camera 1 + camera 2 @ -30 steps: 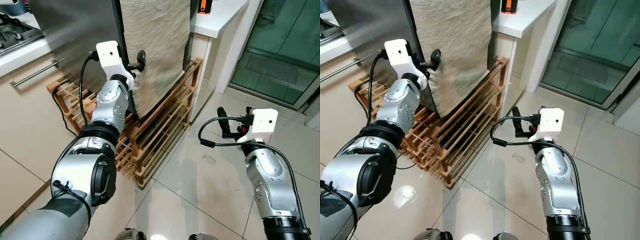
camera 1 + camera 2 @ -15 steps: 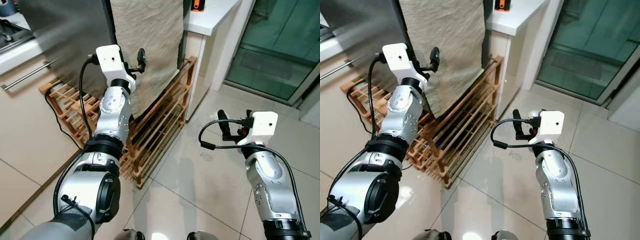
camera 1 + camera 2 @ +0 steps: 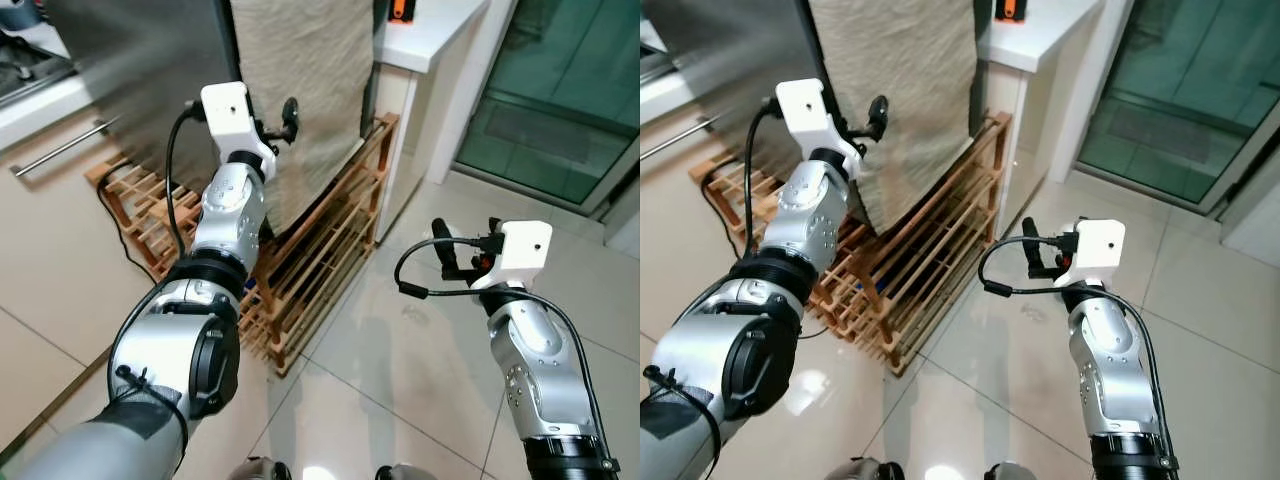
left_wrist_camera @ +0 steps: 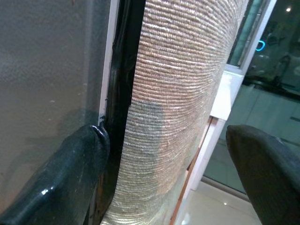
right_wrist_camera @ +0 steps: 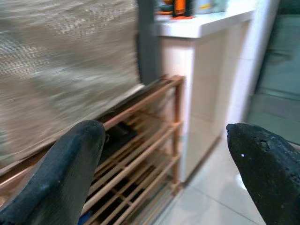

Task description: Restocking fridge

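The grey steel fridge (image 3: pixel 150 60) stands at the upper left with a beige woven cloth (image 3: pixel 310 70) hanging down its side. My left gripper (image 3: pixel 275 125) is raised to the fridge's front corner and stands open. In the left wrist view one finger (image 4: pixel 61 178) lies against the steel door by the dark door seam (image 4: pixel 123 93), and the other finger (image 4: pixel 267 168) is out past the cloth (image 4: pixel 183 93). My right gripper (image 3: pixel 462 250) hangs open over the tiled floor, holding nothing, and faces the rack (image 5: pixel 154 122).
A low wooden slatted rack (image 3: pixel 320 250) sits under and beside the fridge, with a black cable (image 3: pixel 125 215) trailing over it. A white counter (image 3: pixel 430 35) holding an orange item (image 3: pixel 403 10) stands to the right of the fridge, then a glass door (image 3: pixel 560 90). A cabinet handle (image 3: pixel 60 150) is on the left.
The camera has shifted a little. My left gripper stays open at the fridge's door edge, and the right arm holds about the same pose.
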You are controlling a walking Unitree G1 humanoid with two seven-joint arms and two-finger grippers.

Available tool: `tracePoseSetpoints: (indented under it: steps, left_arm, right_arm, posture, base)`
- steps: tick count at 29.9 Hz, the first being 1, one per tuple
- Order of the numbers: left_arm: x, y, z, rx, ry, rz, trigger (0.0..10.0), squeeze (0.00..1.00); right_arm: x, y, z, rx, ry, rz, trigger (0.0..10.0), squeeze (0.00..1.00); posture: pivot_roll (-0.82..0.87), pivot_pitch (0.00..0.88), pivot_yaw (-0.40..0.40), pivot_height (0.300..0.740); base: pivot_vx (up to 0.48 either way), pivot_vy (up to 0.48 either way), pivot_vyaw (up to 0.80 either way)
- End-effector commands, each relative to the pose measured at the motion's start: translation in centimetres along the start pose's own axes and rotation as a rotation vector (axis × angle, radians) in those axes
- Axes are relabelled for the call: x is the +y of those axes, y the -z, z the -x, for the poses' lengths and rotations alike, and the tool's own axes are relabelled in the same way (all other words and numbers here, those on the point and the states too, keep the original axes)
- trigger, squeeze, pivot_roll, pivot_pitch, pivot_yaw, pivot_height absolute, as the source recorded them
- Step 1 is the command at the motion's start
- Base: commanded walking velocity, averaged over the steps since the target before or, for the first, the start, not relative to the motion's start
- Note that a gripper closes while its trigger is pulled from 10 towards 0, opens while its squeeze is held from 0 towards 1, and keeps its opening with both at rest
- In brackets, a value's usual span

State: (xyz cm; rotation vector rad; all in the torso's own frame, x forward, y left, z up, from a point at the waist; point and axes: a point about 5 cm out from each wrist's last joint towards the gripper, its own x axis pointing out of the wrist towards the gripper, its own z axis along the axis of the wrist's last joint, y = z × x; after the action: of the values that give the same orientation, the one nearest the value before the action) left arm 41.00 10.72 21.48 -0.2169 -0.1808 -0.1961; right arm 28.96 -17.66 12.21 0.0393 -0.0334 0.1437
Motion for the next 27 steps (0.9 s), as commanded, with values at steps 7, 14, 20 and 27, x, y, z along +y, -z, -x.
tracePoseSetpoints:
  steps: [7, 14, 20, 27]
  left_arm:
    - [-5.8, 0.0, -0.7, 0.026, 0.326, 0.037, 10.0, 0.0]
    - [-11.7, 0.1, 0.1, 0.012, 0.606, 0.154, 10.0, 0.0]
    - [-22.0, -0.9, 3.3, -0.032, 0.984, 0.303, 10.0, 0.0]
    - [-19.4, -1.0, 2.5, -0.059, 0.898, 0.295, 10.0, 0.0]
  right_arm:
    - [-0.1, -0.2, 0.3, 0.013, -0.029, 0.015, 10.0, 0.0]
    - [0.8, 0.2, 0.5, 0.053, -0.117, 0.011, 10.0, 0.0]
    - [2.1, 1.2, 1.1, 0.115, -0.213, 0.022, 10.0, 0.0]
    - [1.8, 1.0, 1.3, 0.12, -0.199, 0.043, 10.0, 0.0]
  posture:
    - [-0.28, 0.062, 0.048, 0.74]
    - [-0.26, 0.059, 0.032, 0.74]
    - [-0.27, 0.051, 0.016, 0.74]
    - [-0.28, 0.054, 0.023, 0.74]
  base:
    - [0.0, 0.0, 0.0]
    - [0.0, 0.0, 0.0]
    - [0.0, 0.0, 0.0]
    - [0.0, 0.0, 0.0]
